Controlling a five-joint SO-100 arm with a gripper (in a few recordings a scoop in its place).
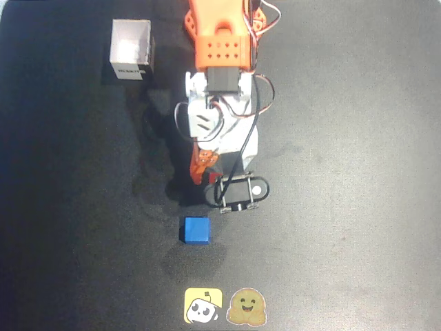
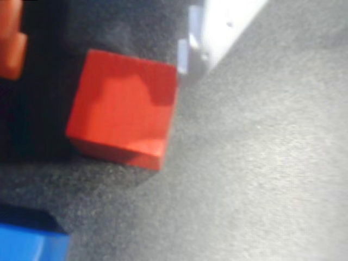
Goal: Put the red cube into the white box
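The red cube (image 2: 122, 109) lies on the dark mat between my fingers in the wrist view. The orange finger (image 2: 11, 46) stands off its left side with a gap. The white finger (image 2: 217, 32) is close by its upper right corner. My gripper (image 2: 103, 54) is open around the cube. In the overhead view the gripper (image 1: 209, 169) points down at the middle of the mat, and a bit of red cube (image 1: 202, 167) shows under it. The white box (image 1: 131, 22) stands upright at the far left, well away from the arm, its dark label facing the front.
A blue cube (image 1: 196, 229) sits just in front of the gripper, and its corner shows as blue cube (image 2: 27, 242) in the wrist view. Two stickers (image 1: 224, 306) lie at the mat's front edge. Bare mat stretches between the arm and the box.
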